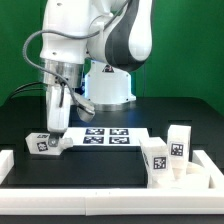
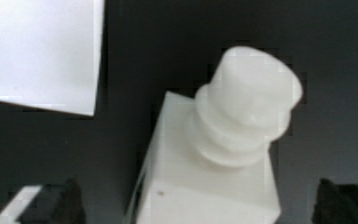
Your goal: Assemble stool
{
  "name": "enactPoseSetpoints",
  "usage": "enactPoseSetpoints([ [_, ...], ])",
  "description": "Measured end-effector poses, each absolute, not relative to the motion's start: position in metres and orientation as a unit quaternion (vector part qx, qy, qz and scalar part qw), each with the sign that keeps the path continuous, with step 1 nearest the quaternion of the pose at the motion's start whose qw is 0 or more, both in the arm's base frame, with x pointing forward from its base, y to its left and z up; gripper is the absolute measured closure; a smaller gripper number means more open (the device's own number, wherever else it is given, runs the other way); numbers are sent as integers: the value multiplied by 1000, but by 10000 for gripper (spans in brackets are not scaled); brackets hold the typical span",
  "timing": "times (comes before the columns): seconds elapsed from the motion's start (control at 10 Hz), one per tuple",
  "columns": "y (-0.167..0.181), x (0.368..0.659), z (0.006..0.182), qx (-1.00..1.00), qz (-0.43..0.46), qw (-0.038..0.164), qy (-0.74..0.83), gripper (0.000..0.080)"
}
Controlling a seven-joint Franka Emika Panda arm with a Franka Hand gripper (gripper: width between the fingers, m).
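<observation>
A chunky white stool leg (image 1: 44,143) with a square black-and-white tag lies on the black desk (image 1: 110,165), at the marker board's (image 1: 108,136) end. The gripper (image 1: 56,128) hangs over it, spread wide, holding nothing.

- exterior view is evenly and brightly lit, the green backdrop (image 1: 185,40) flat and without hot spots
- the white arm (image 1: 85,35) shows soft grey shading on its underside, so light seems to fall from above
- the black table (image 1: 110,165) shows no clear cast shadows
- both pictures are coarse and soft
- wrist view is blurred, and the white leg (image 2: 229,125) there is washed out, with only faint shading
</observation>
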State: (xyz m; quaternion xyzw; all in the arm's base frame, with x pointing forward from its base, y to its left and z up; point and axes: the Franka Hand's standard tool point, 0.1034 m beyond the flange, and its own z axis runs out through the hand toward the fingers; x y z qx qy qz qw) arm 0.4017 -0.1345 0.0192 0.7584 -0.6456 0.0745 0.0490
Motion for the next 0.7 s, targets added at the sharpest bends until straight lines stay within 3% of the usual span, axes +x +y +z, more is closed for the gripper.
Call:
enactPoseSetpoints([
  [0.1, -134, 403, 16, 759, 75, 52, -645, 151],
  [0.2, -135, 403, 16, 759, 74, 53, -645, 269],
  [0.3, -135, 402, 16, 759, 74, 53, -645, 269],
  [0.4, -135, 402, 16, 759, 74, 53, -645, 415],
  [0.5, -135, 402, 16, 759, 74, 53, -645, 468],
  [0.7, -134, 403, 16, 768, 74, 54, -634, 468],
])
